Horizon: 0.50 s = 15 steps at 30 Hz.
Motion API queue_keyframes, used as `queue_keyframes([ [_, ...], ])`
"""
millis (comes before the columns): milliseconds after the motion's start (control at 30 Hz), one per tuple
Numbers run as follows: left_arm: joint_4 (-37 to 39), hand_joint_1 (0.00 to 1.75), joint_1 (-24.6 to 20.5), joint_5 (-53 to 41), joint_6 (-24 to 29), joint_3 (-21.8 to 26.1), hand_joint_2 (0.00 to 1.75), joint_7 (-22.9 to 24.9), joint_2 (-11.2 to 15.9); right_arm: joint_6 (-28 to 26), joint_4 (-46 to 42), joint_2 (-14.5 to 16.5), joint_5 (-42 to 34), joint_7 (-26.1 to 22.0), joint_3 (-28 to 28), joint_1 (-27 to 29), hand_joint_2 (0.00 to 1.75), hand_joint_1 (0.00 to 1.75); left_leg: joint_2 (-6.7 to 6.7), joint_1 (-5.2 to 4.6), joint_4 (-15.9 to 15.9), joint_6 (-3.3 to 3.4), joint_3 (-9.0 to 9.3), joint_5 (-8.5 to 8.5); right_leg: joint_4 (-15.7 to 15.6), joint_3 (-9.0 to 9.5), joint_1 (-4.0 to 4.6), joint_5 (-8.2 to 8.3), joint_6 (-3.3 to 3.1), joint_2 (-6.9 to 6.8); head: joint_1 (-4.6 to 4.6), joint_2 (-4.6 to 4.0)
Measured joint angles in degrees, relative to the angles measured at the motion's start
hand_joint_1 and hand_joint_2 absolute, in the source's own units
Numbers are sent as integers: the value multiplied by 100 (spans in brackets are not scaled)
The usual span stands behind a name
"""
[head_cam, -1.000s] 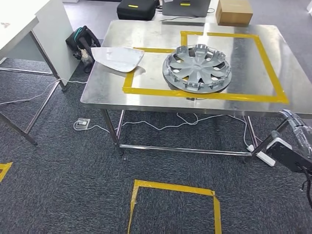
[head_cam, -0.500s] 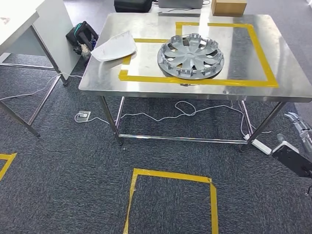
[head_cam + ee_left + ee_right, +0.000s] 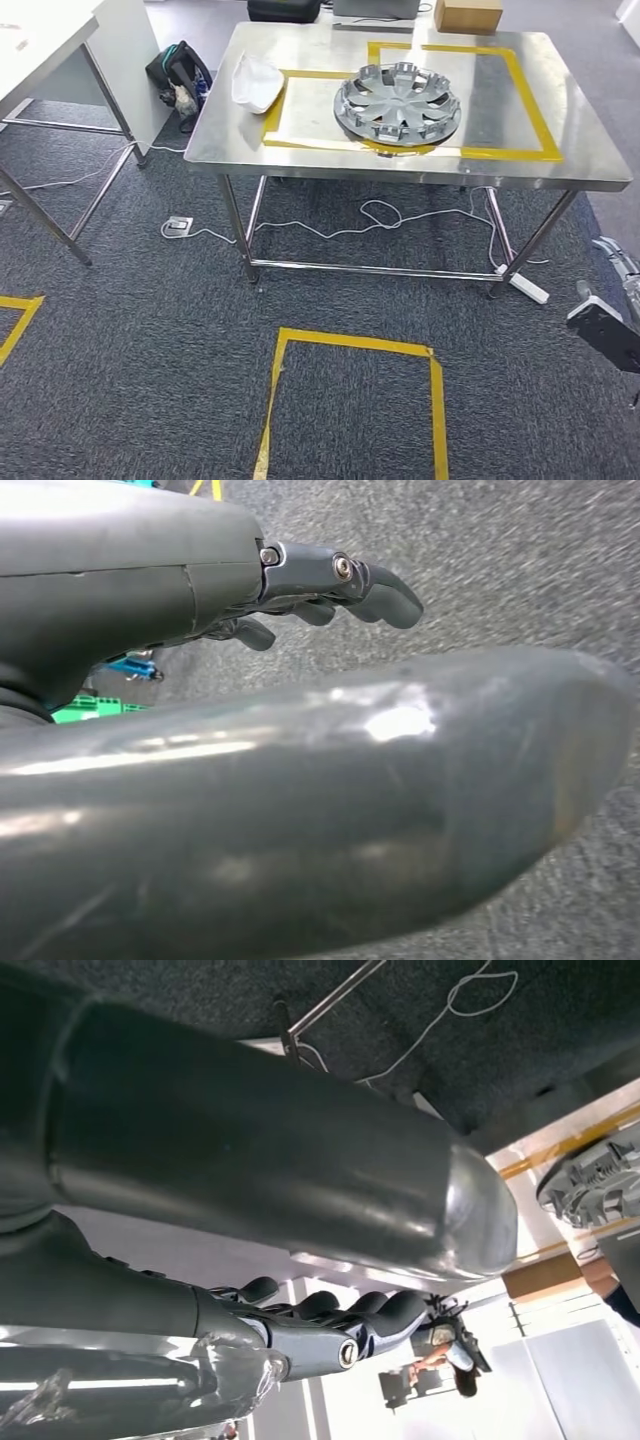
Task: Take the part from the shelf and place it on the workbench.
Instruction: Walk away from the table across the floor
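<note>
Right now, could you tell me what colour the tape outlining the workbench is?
Yellow tape on the steel workbench, clearest in the head view.

Workbench (image 3: 226,140): hubcap (image 3: 398,102) sits near the taped zone's middle; white part (image 3: 255,80) overlaps its left edge. The taped zone's right third lies bare.

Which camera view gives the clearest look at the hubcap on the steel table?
The head view: the hubcap lies whole and unobstructed on the table, inside the yellow tape outline. The right wrist view catches only an edge of it, past the robot hand. The left wrist view looks at carpet instead.
</note>
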Motion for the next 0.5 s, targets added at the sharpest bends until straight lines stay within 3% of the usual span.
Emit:
queue_keyframes([
  [33, -1, 0, -1, 0, 4, -8, 0, 9, 0, 15, -2, 21, -5, -32, -16, -14, 0, 0, -2, -10, 37, -16, -47, 24, -435, 306, 14, -38, -30, 5, -3, 1],
  [100, -1, 0, -2, 0, 13, -19, 0, 24, -1, 58, -7, 66, -25, -105, -60, -34, 0, 0, -6, -23, 98, -53, -99, 57, -954, 608, 37, -210, -81, 11, -7, 1],
  [133, 0, 0, -2, 0, 16, -24, 0, 33, 0, 75, -10, 97, -35, -143, -92, -36, 0, 0, -6, -23, 116, -32, -113, 44, -1009, 616, 44, -231, -98, 14, -11, 1],
  [233, 1, 0, 6, 0, 20, -63, 0, 67, 3, 100, -14, 210, -42, -234, -179, -21, 0, 0, -7, -21, 122, 139, -131, 26, -1018, 579, 61, -211, -132, 16, -12, 0],
  [267, 1, 0, 7, 0, 20, -84, 0, 75, 2, 100, -15, 244, -42, -266, -205, -10, 0, 0, -7, -17, 117, 164, -135, 58, -1017, 569, 69, -196, -150, 16, -13, 0],
  [300, 1, 0, 7, 0, 20, -107, 0, 80, 2, 99, -19, 282, -40, -310, -240, 7, 0, 0, -7, -10, 109, 143, -141, 104, -1015, 556, 79, -180, -167, 16, -13, 0],
  [400, 1, 0, 12, 0, 20, -164, 0, 84, -1, 95, -37, 412, -38, -468, -393, 63, 0, 0, -8, 17, 85, -11, -173, 198, -1006, 511, 99, -146, -193, 11, -12, 0],
  [500, 1, 0, 18, 0, 20, -209, 0, 89, -2, 99, -51, 511, -38, -553, -527, 86, 0, 0, -8, 23, 80, -53, -200, 215, -997, 481, 105, -137, -196, 11, -11, 0],
])
